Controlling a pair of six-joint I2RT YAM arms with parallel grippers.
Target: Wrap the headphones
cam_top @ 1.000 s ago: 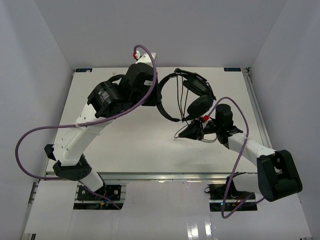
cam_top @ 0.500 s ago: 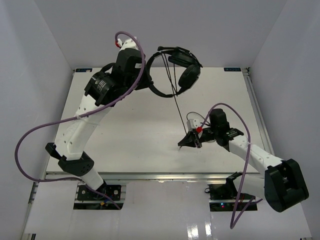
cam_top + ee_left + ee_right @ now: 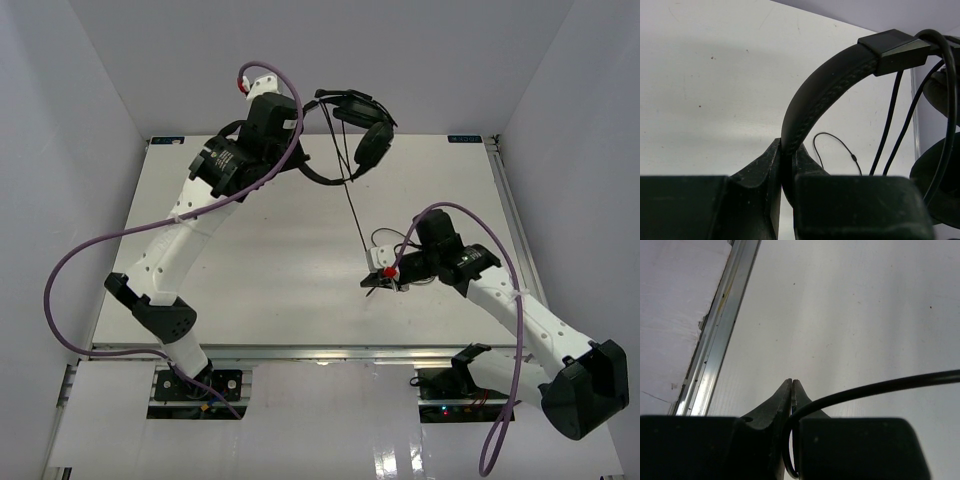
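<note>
While the left claw [image 3: 787,152] pinches the padded headband [image 3: 812,100] of the black headphones [image 3: 350,125] between its two fingers, the set hangs in the air over the far edge of the white surface [image 3: 250,270], not touching it. Seen from the left wrist, the headband arches up and to the right out of the claw, and the ear cups [image 3: 375,145] hang beyond its far end. From the cups the thin dark cord [image 3: 353,205] runs in a straight line toward the near side and reaches the right claw [image 3: 378,282]. That claw sits low over the middle of the surface, well apart from the headphones. In the right wrist view its fingers are pressed together at the tips with the cord nipped between them. From there the cord leaves to the right in a shallow curve above the surface.
</note>
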